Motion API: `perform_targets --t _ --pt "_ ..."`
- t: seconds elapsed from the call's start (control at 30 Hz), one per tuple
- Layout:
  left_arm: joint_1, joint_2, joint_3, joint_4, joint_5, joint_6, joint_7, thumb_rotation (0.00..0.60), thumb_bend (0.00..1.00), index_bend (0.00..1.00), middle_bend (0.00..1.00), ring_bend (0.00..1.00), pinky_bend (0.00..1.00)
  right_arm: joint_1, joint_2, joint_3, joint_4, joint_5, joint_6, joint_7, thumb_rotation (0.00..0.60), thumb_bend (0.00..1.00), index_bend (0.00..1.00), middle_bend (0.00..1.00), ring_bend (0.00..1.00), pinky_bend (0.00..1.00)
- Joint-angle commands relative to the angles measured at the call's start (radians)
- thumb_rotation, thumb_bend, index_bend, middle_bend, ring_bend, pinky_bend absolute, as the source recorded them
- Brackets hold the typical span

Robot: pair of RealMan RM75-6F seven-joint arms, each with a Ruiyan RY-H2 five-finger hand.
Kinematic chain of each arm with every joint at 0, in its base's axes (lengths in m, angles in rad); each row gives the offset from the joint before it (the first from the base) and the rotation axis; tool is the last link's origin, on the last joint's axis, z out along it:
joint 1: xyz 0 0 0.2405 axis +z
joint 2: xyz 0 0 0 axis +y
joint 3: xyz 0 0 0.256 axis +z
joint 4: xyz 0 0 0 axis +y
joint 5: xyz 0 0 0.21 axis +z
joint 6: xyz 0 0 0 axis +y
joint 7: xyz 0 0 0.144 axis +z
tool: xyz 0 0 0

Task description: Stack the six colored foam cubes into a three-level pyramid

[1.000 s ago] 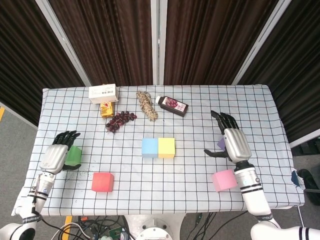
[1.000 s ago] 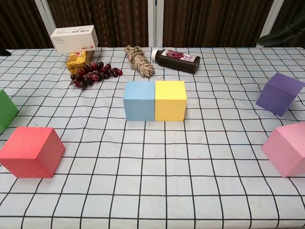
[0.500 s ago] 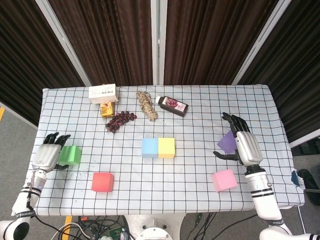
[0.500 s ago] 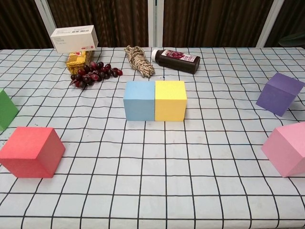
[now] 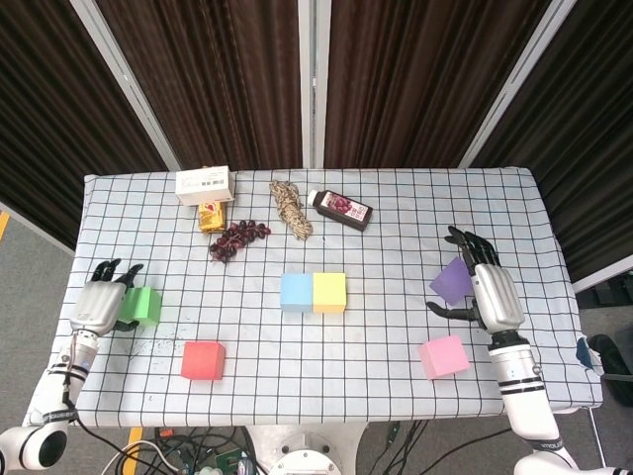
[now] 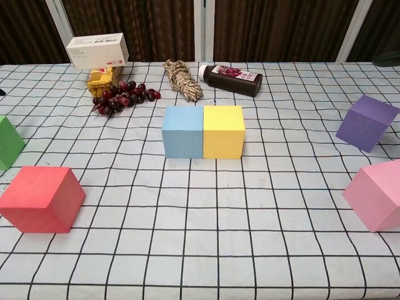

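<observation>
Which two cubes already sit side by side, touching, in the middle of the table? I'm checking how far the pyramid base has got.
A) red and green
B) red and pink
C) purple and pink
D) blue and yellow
D: the blue cube and the yellow cube stand flush against each other at the centre, while the others lie apart.

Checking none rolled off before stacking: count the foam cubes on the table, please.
6. Blue cube and yellow cube touch at the centre; green cube far left; red cube front left; purple cube right; pink cube front right. None appears hidden.
</observation>
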Motion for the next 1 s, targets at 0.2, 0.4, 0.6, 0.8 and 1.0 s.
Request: perform_targets --t 0.2,0.4,0.6,0.8,1.0 --pt "-0.022 0.029 -0.028 -0.085 0.069 0.040 -0.084 0.600 0.19 0.15 0.50 0.11 0.11 -0.042 0.004 -0.009 0.000 -0.031 0.036 0.039 0.600 0.00 0.00 0.18 0.03 0.00" --pt "-0.082 0.033 -0.057 -0.205 0.063 0.004 -0.010 0.600 0.18 0.14 0.50 0.12 0.13 -0.083 -0.002 -0.019 -0.019 -0.061 0.092 0.035 0.600 0.00 0.00 0.18 0.03 0.00" --pt "-0.175 -0.033 -0.107 -0.232 -0.105 -0.080 0.158 0.600 0.16 0.13 0.51 0.12 0.13 -0.115 0.000 -0.025 -0.038 -0.093 0.122 0.058 0.600 0.00 0.00 0.18 0.03 0.00" --pt "-0.238 -0.119 -0.120 -0.220 -0.196 -0.078 0.282 0.600 0.16 0.13 0.53 0.14 0.13 -0.140 0.005 -0.027 -0.035 -0.116 0.136 0.088 0.600 0.00 0.00 0.18 0.03 0.00" --pt "-0.272 -0.161 -0.124 -0.225 -0.276 -0.058 0.355 0.600 0.16 0.13 0.54 0.15 0.13 -0.159 -0.005 -0.025 -0.007 -0.148 0.158 0.118 0.600 0.00 0.00 0.18 0.03 0.00"
